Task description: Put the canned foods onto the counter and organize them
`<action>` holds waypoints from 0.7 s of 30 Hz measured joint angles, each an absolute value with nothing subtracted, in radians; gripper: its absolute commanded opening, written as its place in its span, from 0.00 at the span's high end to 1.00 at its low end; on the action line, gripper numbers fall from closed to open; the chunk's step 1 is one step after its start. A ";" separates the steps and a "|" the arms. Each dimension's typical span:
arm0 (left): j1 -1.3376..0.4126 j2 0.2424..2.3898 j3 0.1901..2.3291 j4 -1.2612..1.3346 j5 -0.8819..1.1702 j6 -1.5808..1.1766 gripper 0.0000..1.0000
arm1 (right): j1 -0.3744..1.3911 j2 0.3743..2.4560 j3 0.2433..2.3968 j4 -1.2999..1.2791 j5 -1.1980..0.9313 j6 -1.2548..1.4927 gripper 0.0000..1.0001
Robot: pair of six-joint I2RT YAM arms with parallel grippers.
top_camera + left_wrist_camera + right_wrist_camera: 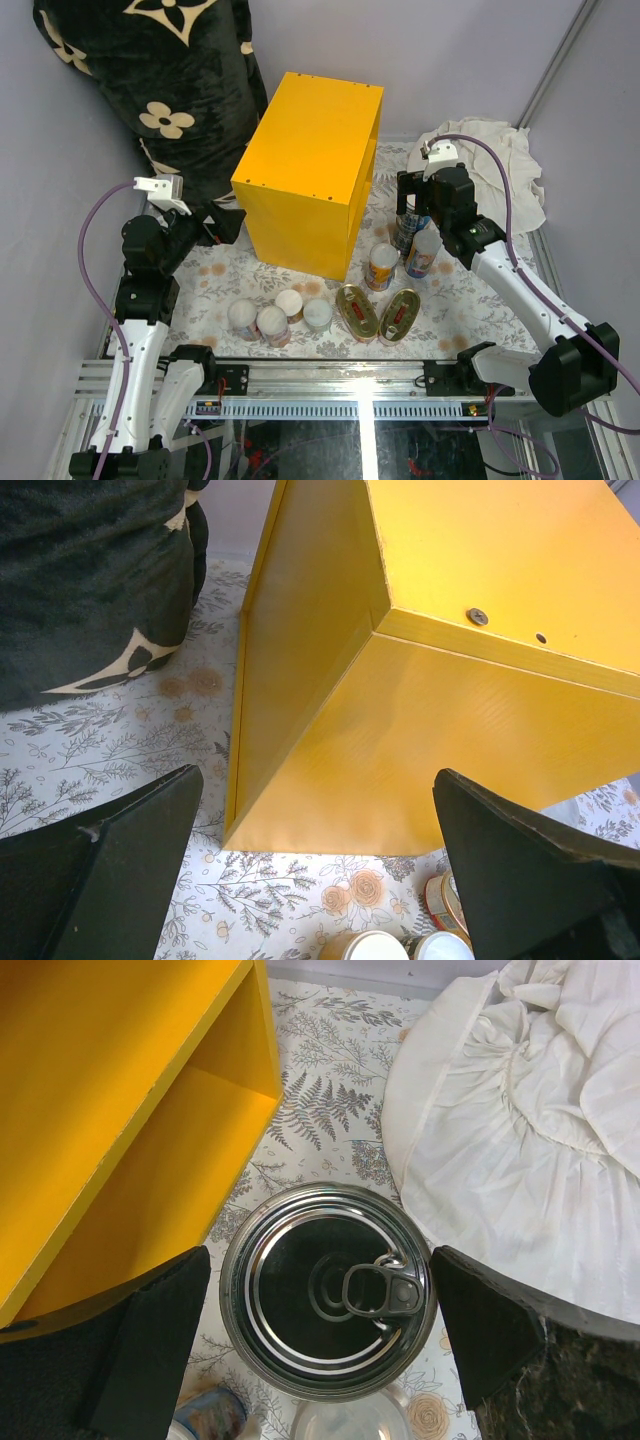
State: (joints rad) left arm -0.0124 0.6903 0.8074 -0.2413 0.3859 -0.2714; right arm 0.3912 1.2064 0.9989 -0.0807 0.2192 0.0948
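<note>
No metal food tins (318, 315) are yet seen set in the bright yellow wooden cabinet (310, 170). The left gripper (315, 780) and right gripper (320, 1260) are spread wide, nothing held; a tall silver-topped can (328, 1305) is framed by the right.

Black-and-white arms (135, 350), purple cables (84, 240)

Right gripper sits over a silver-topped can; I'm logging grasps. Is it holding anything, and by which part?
Nothing is held. The right gripper hangs open above the can, one finger at each side of its rim, not closed on it.
</note>
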 measured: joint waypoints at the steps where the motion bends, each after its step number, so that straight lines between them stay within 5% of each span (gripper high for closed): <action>1: -0.012 0.690 0.807 -0.241 0.386 -0.271 0.00 | 0.392 1.206 1.000 -0.081 0.219 0.094 0.01; 21: -0.012 0.690 0.807 -0.242 0.386 -0.271 0.00 | 0.393 1.206 1.001 -0.086 0.272 0.087 0.00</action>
State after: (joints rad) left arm -0.0124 0.6899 0.8074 -0.2417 0.3859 -0.2710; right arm 0.3927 1.2060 1.0008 -0.0864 0.2722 0.0868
